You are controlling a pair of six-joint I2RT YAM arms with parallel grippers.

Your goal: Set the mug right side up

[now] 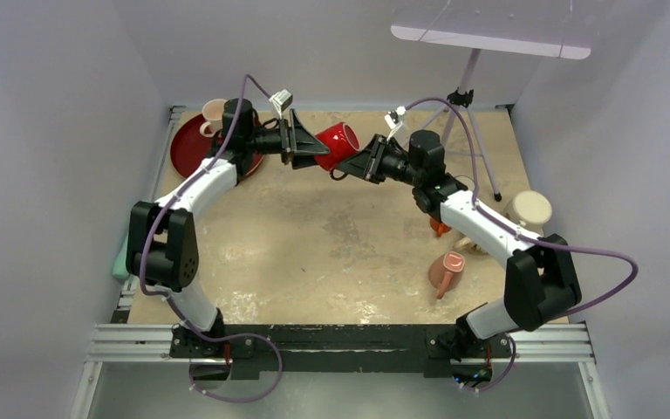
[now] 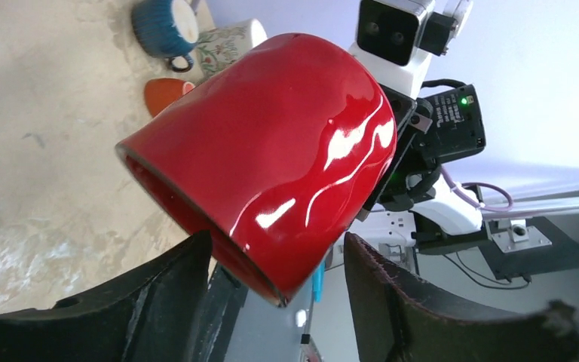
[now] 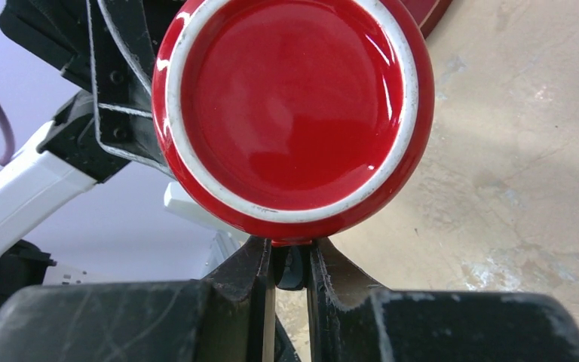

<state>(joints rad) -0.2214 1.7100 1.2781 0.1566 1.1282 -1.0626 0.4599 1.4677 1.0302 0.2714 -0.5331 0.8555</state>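
at the upper left of the overhead view a dark red plate (image 1: 188, 150) lies on the beige worktop (image 1: 314, 253), with a pale pink cup (image 1: 214, 112) at its far edge. just right of it the left arm (image 1: 209, 179) reaches in. the left jaws are apart and straddle the open end of the red mug (image 1: 338, 142). in the left wrist view one finger (image 2: 173, 294) is right at the rim and the other stands clear of the wall.

the red mug hangs above the worktop at upper centre, tipped on its side, mouth toward the left jaws and base toward the right jaws. the right jaws are nearly together, clamped on a narrow part of the mug just under its base, seemingly the handle.

further right, beside the right arm (image 1: 480, 218), an orange piece (image 1: 439, 227) peeks out. a brownish-pink mug (image 1: 447, 269) stands upside down at lower right, and a cream cup (image 1: 530, 209) stands near the right edge of the worktop.
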